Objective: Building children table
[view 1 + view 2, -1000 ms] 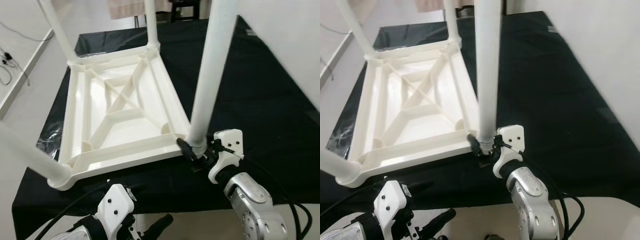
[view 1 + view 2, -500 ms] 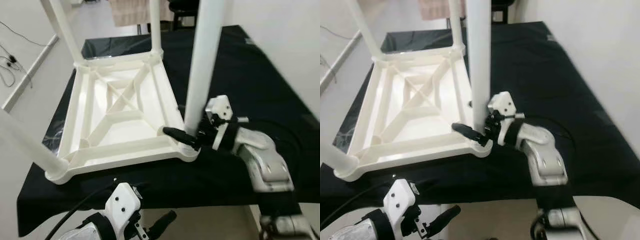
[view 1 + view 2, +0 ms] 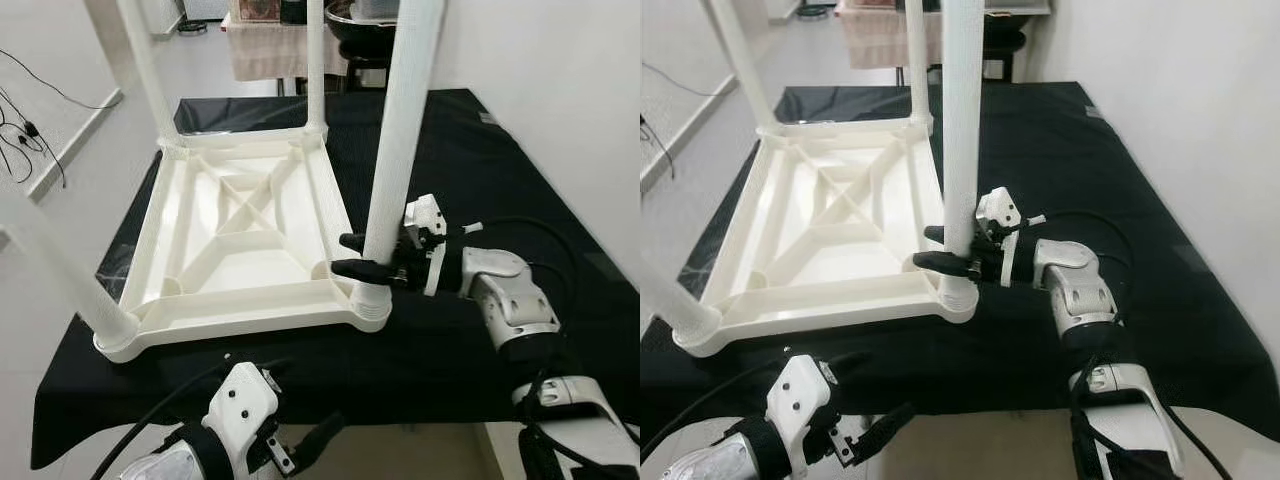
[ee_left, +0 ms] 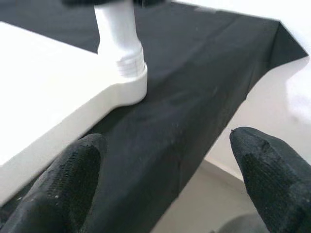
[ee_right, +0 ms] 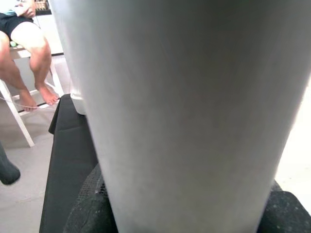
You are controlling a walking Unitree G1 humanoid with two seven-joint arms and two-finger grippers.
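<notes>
Right hand [image 3: 352, 255] around smooth white cylindrical table leg [image 3: 396, 150].

The upturned white table top [image 3: 240, 250] covers the left half of the black-draped counter [image 3: 520, 180], and its four legs stand up as posts at the corners. The right gripper [image 3: 352, 256] blocks the near right leg [image 3: 392, 160], one of its fingers [image 3: 358, 269] on either side. The counter's right half lies bare. The left gripper [image 4: 170, 189] hangs spread off the counter's near edge.
</notes>
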